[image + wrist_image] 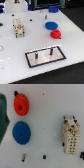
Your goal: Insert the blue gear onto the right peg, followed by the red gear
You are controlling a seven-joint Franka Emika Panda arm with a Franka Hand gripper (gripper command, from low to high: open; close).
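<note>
**gearhead_42:** Honestly, nothing's been grabbed yet. The blue gear (50, 25) lies flat on the white table (15, 55) toward its far edge, and the red gear (56, 34) sits just beside it, a bit nearer the plate (46, 56). Both are well apart from the plate, which is down by the near edge with its two pins. The right peg (51, 50) is bare. What worries you?

**panda_newb:** Mostly mixing things up. The two discs are close together, so a sloppy descent could clip the red one or pick it first, and the order matters. The pins also stand near each other, so drifting onto the wrong one seems possible. And the peg looks thin: if the hub hole isn't lined up, I'd guess the gear tilts or jams.

**gearhead_42:** Tool state?

**panda_newb:** Can't tell; only a green part of the tool is visible, at the left edge of the wrist view. The wrist view also shows both gears, a beige blocky part (70, 135) and a few small pins or bolts.

**gearhead_42:** Any labels?

**panda_newb:** Nothing readable, too blurry.
</note>
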